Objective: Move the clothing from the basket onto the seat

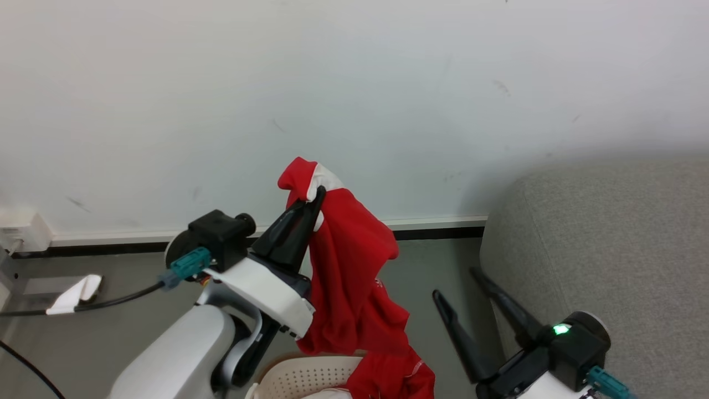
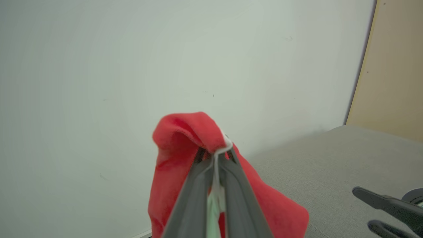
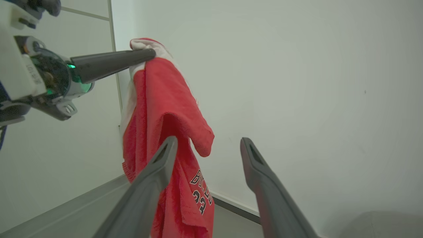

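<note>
A red garment with white trim, the clothing (image 1: 349, 266), hangs high in the air from my left gripper (image 1: 317, 195), which is shut on its top fold. Its lower end trails down to the cream perforated basket (image 1: 302, 377) at the bottom edge. The left wrist view shows the pinched clothing (image 2: 178, 145) at my left gripper (image 2: 216, 153). In the right wrist view the clothing (image 3: 162, 109) hangs with dark lettering on it, left of my right gripper (image 3: 208, 143), which is open and holds nothing. My right gripper (image 1: 454, 282) stands beside the grey seat (image 1: 604, 244).
A pale wall with a dark skirting strip runs behind everything. A black cable and a white tag (image 1: 75, 293) hang above the grey floor at the left. The seat's (image 2: 333, 158) grey cloth spreads to the right in the left wrist view.
</note>
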`<state>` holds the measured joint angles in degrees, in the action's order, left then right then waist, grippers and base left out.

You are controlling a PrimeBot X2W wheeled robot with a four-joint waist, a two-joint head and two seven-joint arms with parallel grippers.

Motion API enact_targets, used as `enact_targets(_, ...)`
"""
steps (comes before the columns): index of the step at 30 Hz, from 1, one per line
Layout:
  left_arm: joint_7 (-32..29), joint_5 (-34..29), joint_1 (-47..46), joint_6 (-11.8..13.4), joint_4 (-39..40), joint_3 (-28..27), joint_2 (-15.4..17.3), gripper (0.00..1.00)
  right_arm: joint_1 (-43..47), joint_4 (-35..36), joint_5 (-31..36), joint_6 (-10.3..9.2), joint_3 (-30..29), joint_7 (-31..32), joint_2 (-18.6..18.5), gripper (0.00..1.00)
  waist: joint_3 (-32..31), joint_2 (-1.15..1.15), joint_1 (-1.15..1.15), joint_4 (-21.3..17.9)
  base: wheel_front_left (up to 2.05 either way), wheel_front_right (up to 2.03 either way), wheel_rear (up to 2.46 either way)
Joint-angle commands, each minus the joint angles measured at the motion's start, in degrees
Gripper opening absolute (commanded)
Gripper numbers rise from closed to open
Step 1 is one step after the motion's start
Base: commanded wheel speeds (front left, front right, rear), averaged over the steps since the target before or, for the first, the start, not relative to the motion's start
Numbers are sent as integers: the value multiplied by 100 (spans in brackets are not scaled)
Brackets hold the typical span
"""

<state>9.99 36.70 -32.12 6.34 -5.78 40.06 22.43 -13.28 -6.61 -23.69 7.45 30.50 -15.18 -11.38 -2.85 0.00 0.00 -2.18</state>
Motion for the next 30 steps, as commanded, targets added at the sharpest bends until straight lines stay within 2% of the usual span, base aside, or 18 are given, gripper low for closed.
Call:
enact_targets(1, -22, -20, -78, -13, -19, 9, -21, 0, -46, -55, -26, 7, 59, 6, -82, 100, 6, 0, 0, 40, 0, 0, 0)
enact_targets(7, -57, -76, -220, -79, -71, 177, -213, 0, -400, -624, -391, 6, 930, 5, -67, 100, 6, 0, 0, 256, 0, 0, 0)
enact_targets(15, -74, -126, -372, -206, -153, 419, -465, 0, -985, -1511, -698, 6, 1723, 6, 156, 100, -16, 0, 0, 552, 0, 0, 0)
enact_targets(20, -116, -144, -405, -292, -217, 593, -613, 0, -1219, -2004, -832, 5, 1936, 6, 338, 100, -40, 0, 0, 784, 0, 0, 0)
enact_targets(30, -182, -146, -456, -473, -313, 959, -949, 0, -1378, -2782, -1021, 5, 1901, 6, 580, 100, -115, 0, 0, 1237, 0, 0, 0)
